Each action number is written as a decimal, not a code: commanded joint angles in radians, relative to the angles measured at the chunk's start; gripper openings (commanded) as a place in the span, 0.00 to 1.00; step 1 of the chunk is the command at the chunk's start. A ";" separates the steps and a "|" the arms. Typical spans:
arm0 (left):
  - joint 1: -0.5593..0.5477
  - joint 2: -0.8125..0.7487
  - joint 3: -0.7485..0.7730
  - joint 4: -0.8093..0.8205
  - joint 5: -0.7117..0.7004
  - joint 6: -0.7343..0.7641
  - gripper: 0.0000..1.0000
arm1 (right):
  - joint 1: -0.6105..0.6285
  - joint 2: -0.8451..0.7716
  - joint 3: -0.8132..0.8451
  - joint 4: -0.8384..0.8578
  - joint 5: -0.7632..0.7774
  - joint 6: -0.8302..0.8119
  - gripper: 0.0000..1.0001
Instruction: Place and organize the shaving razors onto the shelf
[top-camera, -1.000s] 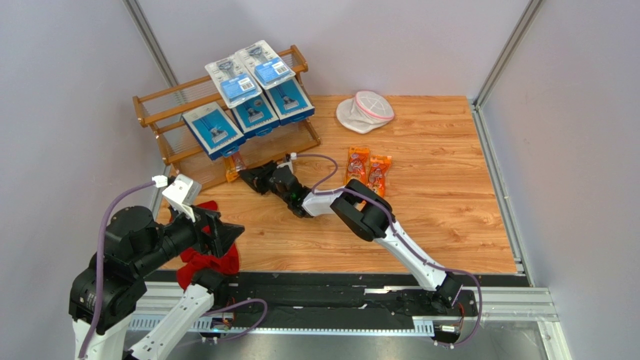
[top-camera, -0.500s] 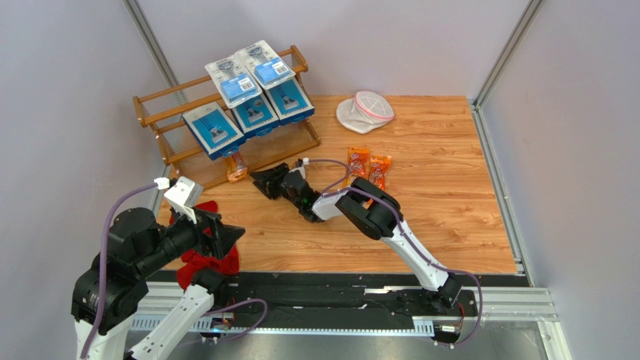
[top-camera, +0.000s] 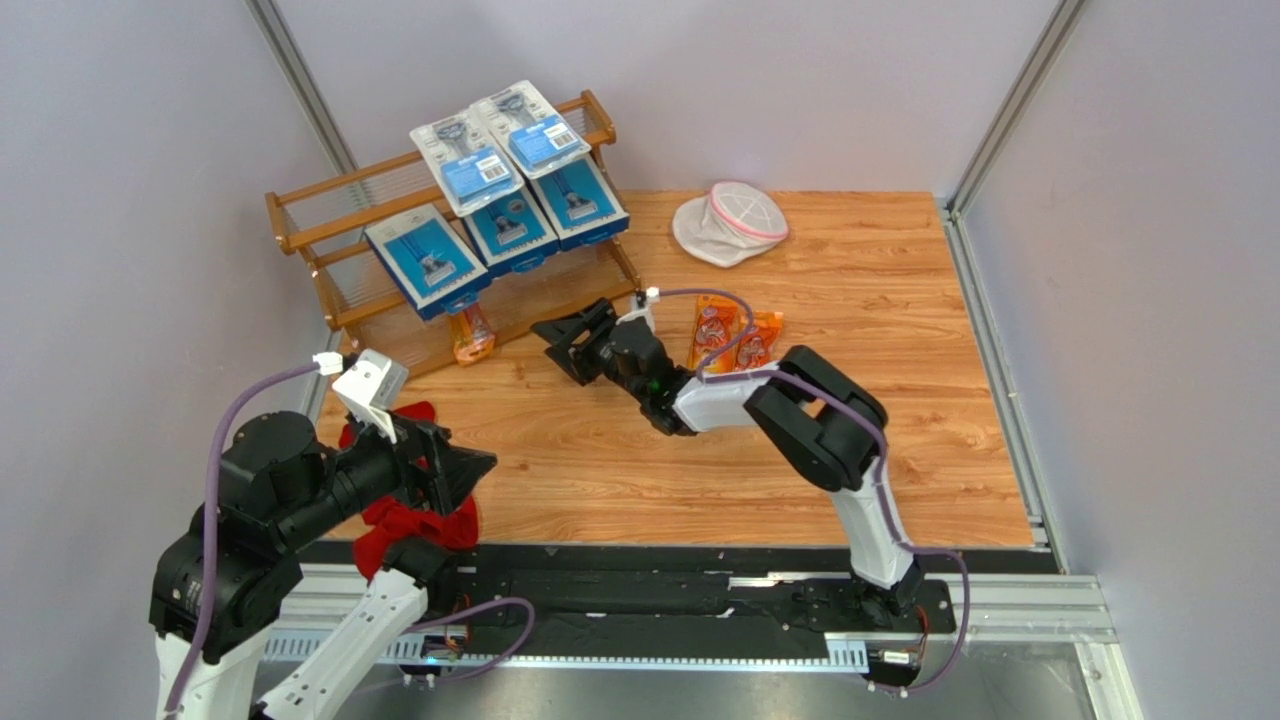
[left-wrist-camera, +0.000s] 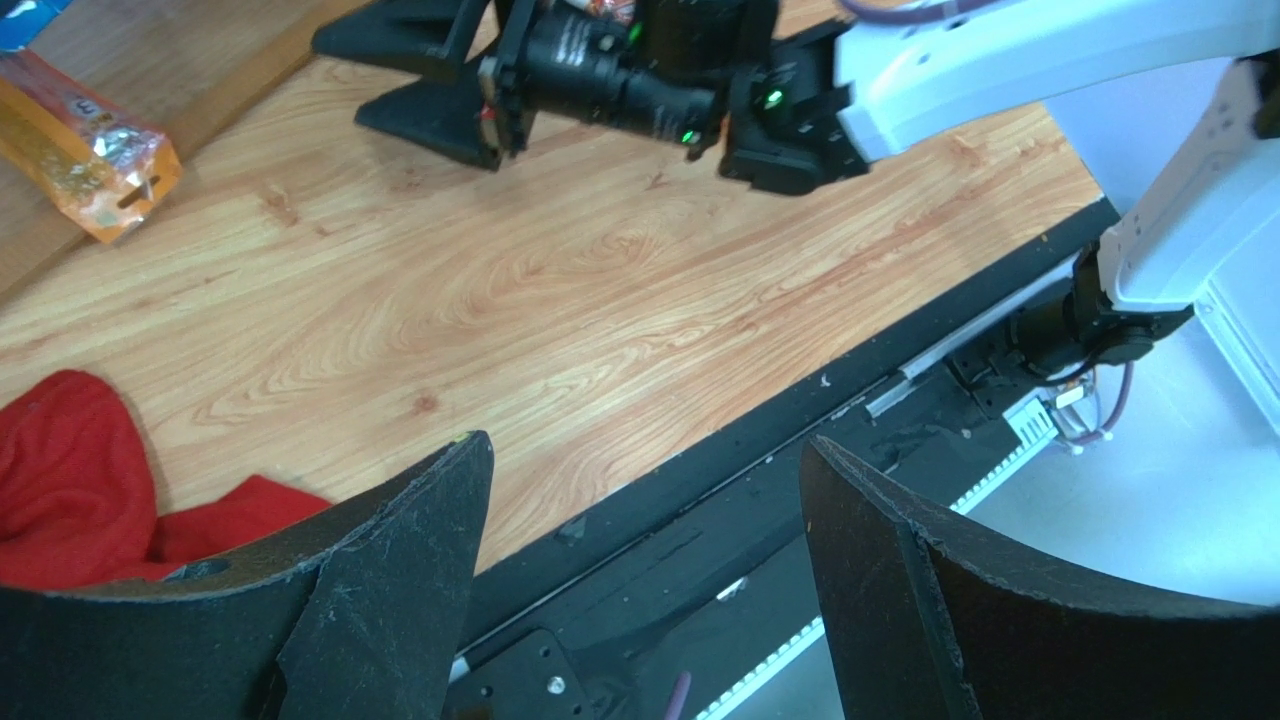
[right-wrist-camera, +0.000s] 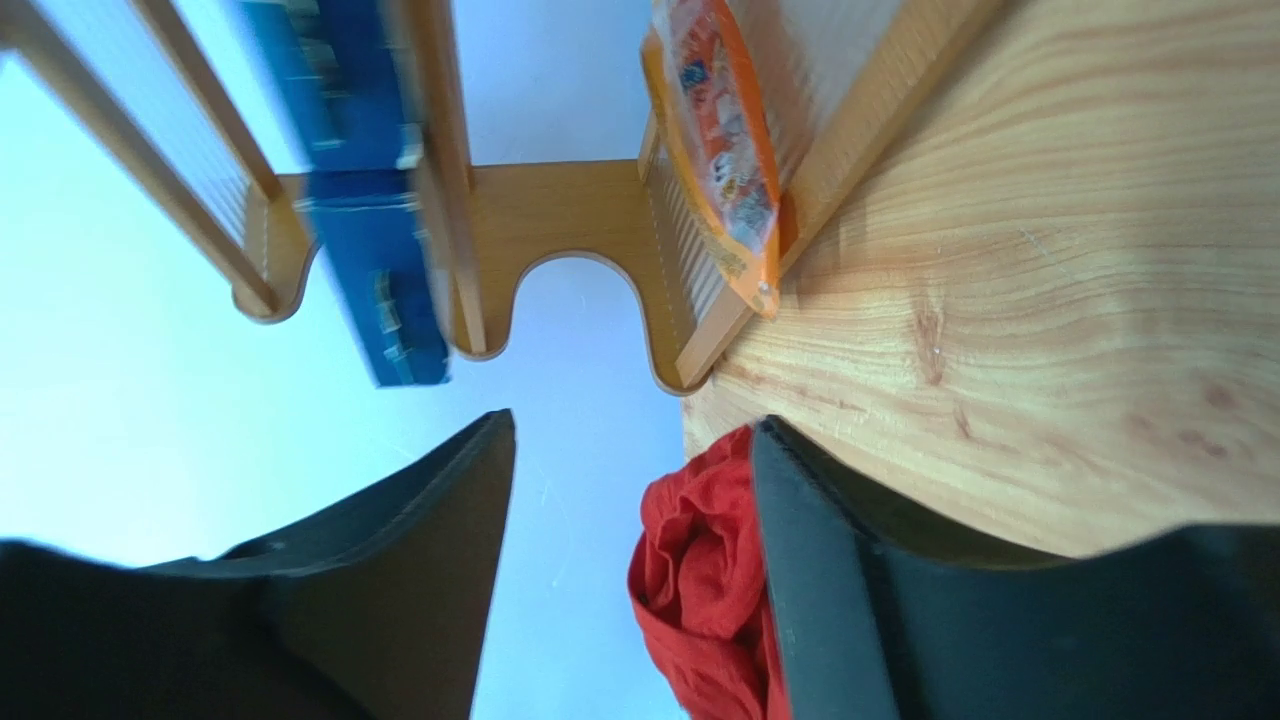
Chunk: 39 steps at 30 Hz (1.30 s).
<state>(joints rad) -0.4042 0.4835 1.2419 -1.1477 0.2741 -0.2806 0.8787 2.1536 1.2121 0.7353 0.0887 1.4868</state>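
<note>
Hovering at the near left corner, the left tool (left-wrist-camera: 646, 450) has its jaws wide apart with nothing between them, high above a crumpled red cloth (top-camera: 403, 525) at the near edge of the wooden tabletop (top-camera: 902, 420). Farther in, toward the middle of the tabletop, the right arm reaches leftward, and the right tool (right-wrist-camera: 631, 435) sits low over the wood just off the shelf's right front corner. Its jaws are parted and empty, and they point along the front of the shelf (top-camera: 301, 203). Just behind the right wrist, two orange bags (top-camera: 759, 342) lie side by side on the tabletop, partly crossed by the arm's cable. The shelf stands at the far left. One orange bag (top-camera: 473, 333) lies on the slats of its lower tier near the left end, apart from the right tool. On the next tier up three blue boxes (top-camera: 511, 225) sit in a row, side by side and tilted. Two blister packs (top-camera: 469, 162) lie beyond them on a higher tier, overlapping the far ends of the middle and right boxes. A round white pouch (top-camera: 732, 221) rests on the tabletop to the right of the shelf, near the back wall.
</note>
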 joint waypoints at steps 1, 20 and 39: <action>0.005 0.012 -0.021 0.071 0.048 -0.042 0.83 | -0.032 -0.199 -0.075 -0.155 0.029 -0.178 0.68; 0.004 0.058 -0.137 0.216 0.157 -0.155 0.82 | -0.437 -1.067 -0.338 -0.927 0.145 -0.612 0.98; 0.005 0.095 -0.191 0.270 0.181 -0.167 0.83 | -0.742 -0.813 -0.330 -1.008 -0.213 -0.632 0.98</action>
<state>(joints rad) -0.4042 0.5663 1.0447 -0.9222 0.4313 -0.4442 0.1520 1.2552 0.8494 -0.2962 0.0021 0.8444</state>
